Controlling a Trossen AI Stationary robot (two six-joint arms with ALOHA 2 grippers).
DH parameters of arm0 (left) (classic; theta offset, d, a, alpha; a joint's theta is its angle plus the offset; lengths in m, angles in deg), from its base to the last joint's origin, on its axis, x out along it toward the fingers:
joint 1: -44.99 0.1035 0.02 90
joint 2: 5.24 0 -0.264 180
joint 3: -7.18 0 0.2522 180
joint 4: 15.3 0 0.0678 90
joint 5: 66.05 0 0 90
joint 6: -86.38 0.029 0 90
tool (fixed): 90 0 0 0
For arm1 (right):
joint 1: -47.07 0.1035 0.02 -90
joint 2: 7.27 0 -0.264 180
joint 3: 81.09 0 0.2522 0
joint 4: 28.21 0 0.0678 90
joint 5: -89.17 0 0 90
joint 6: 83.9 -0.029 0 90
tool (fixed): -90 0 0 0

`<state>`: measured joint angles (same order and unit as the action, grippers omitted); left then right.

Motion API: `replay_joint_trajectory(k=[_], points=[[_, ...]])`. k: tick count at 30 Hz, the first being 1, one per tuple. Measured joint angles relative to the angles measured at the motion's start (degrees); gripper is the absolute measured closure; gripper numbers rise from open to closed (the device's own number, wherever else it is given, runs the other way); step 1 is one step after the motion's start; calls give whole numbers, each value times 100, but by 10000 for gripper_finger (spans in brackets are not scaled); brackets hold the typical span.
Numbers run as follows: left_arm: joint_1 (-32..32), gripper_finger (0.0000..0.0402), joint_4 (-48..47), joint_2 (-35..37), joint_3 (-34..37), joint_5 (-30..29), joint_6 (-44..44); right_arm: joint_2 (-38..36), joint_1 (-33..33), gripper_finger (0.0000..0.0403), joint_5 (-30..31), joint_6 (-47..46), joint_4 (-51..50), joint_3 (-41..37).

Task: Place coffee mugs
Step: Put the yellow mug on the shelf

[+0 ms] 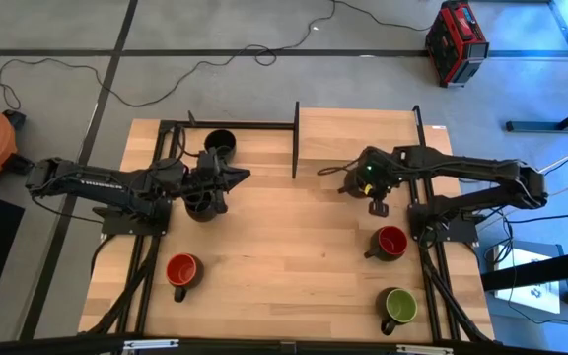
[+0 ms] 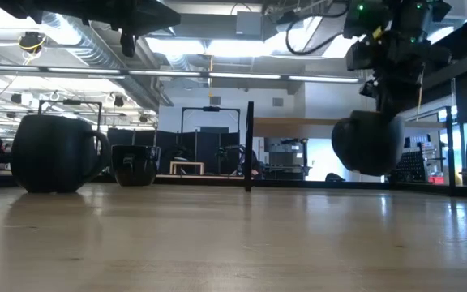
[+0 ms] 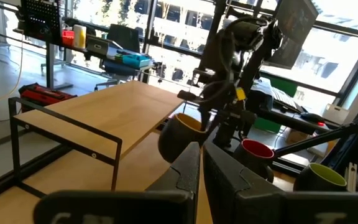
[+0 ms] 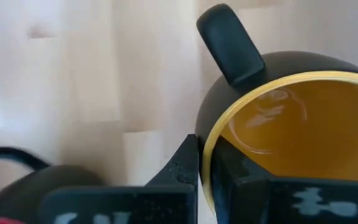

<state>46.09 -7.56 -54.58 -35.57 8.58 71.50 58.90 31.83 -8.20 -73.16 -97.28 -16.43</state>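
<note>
Near table edge: green-inside mug [image 1: 399,307] at right, red-inside mug [image 1: 182,270] at left, both standing on table [image 1: 284,256]. Farther in, second red-inside mug [image 1: 390,242] beside right arm base. Mid-table: right gripper [image 4: 205,163] clamped on rim of yellow-inside mug [image 4: 291,134], mug lifted clear of tabletop. Left gripper [image 3: 201,163] closed, nothing between fingers, above black mug [image 1: 201,207]. Far side: another black mug [image 1: 220,143] near back edge, beside black rail stand [image 1: 295,138].
</note>
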Motion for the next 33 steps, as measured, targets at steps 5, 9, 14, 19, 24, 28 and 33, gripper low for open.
replay_joint_trajectory(k=[5,9,14,19,24,28,33], points=[[0,388,0,0,0,4,0,0,554,400,-278,-88,53,10],[0,388,-2,0,0,6,0,10,1020,401,-545,59,336,10],[0,388,-2,0,0,49,29,370,1554,401,-750,370,560,136],[-2,388,-5,-4,0,159,153,1069,1894,400,-779,822,343,600],[-2,388,-4,-4,0,159,155,1761,1954,400,-765,1194,-75,1130],[-2,388,-5,-4,2,157,155,2230,1938,400,-435,1388,-358,1442],[-2,388,-4,-4,2,157,155,2668,1933,400,-325,1412,-568,1701]])
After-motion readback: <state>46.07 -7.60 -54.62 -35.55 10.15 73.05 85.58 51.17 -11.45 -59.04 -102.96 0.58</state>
